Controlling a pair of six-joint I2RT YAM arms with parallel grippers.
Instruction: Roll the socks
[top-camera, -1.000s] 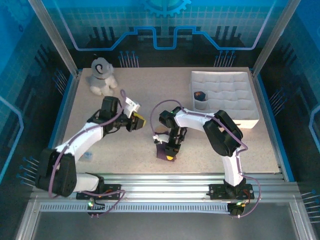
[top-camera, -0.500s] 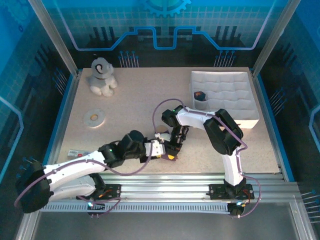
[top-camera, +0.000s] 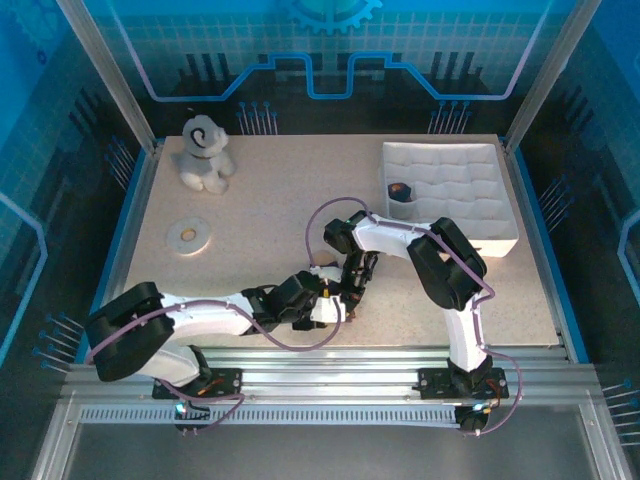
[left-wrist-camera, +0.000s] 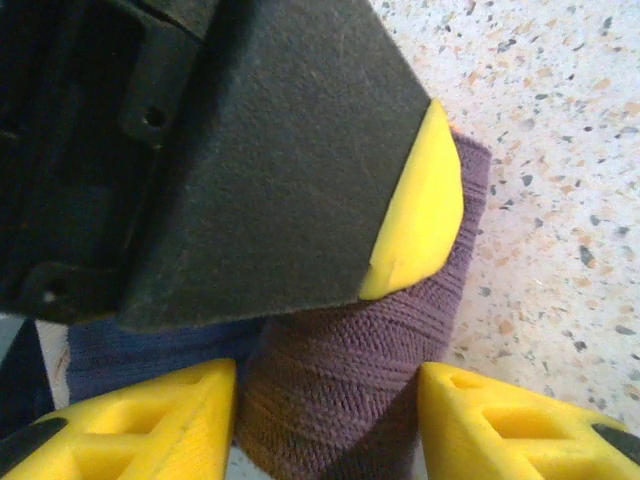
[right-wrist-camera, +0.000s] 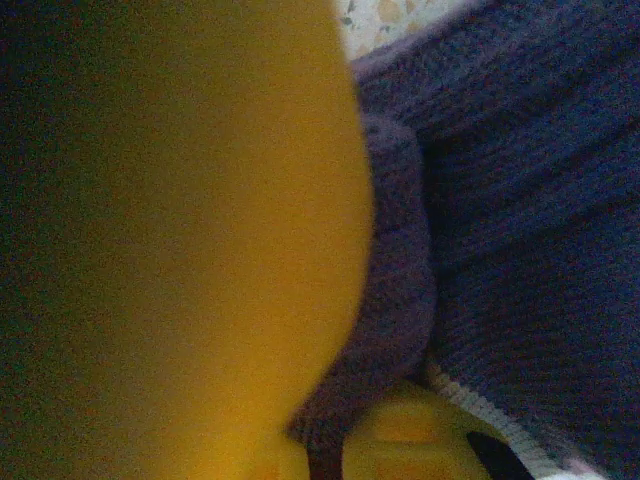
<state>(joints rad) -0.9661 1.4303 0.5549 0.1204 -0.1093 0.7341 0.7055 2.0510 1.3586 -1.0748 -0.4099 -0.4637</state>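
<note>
Left pincer (left-wrist-camera: 325, 400) straddles the socks (left-wrist-camera: 400, 300), grip we cannot tell; closed right pincer (top-camera: 347, 296) pins them at the surface's (top-camera: 260, 200) six o'clock. We judge the roll begun, unfinished.

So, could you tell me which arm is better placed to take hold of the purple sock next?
Left, probably. The left gripper stands open with the purple sock between its fingers, so it need only close. The right gripper is shut on that sock, pinning it.
</note>
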